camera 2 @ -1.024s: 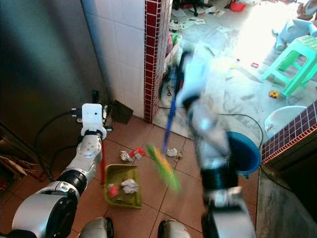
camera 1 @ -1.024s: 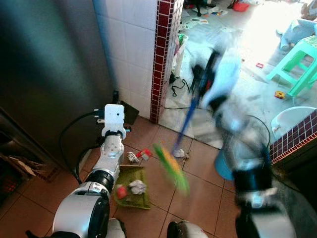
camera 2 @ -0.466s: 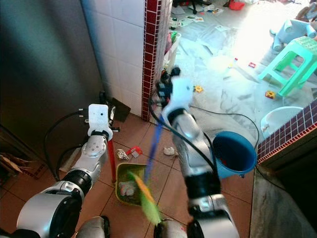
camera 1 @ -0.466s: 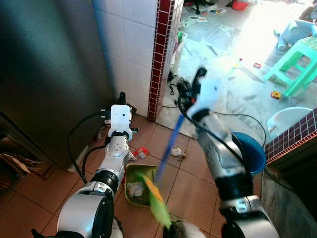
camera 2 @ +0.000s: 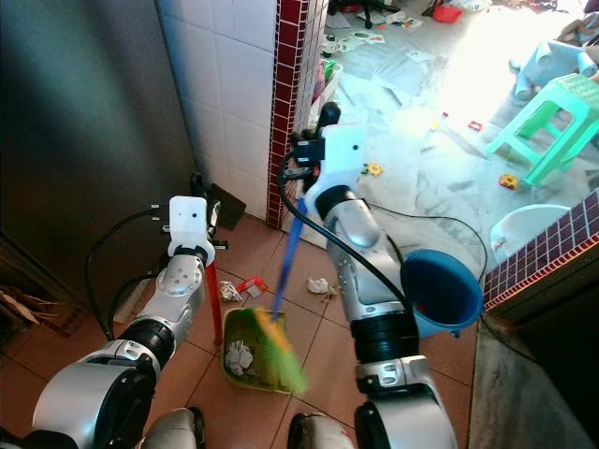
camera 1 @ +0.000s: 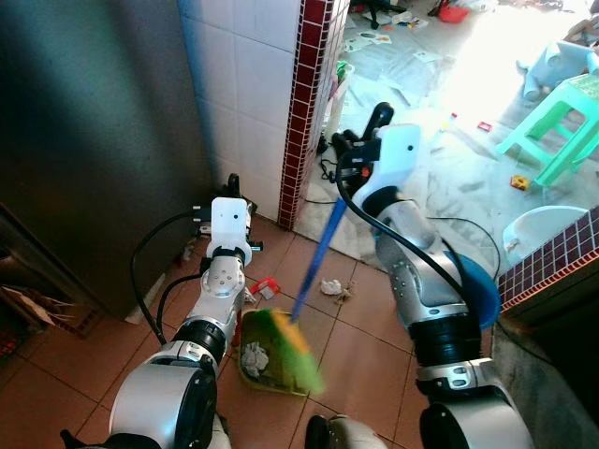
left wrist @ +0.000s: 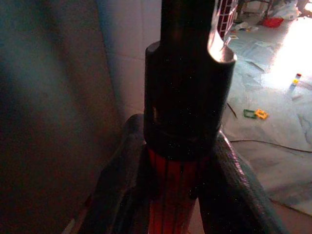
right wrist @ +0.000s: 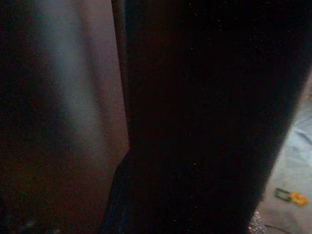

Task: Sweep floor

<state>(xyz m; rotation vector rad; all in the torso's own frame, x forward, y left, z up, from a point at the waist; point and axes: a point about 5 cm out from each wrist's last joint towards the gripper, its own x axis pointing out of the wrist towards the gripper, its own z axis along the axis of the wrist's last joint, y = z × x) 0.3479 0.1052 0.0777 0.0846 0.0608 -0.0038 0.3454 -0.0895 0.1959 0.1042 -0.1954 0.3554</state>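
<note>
Right gripper (camera 2: pixel 314 154): closed round the top of the blue broom (camera 2: pixel 289 254) handle, its green-yellow bristles well below, over the dustpan (camera 2: pixel 245 360). Left gripper (left wrist: pixel 183 170): fingers (left wrist: pixel 124 170) clamped on the dustpan's red handle (camera 2: pixel 216 299); pan below it on the floor (camera 2: pixel 318 351), holding crumpled paper (camera 2: pixel 240 355). More scraps (camera 2: pixel 319 285) lie beyond the pan.

Dark broad shaft (right wrist: pixel 204 117) close up; dim wall (right wrist: pixel 63 97) behind.

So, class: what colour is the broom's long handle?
Blue; the broom handle shows best in the right eye view.
</note>
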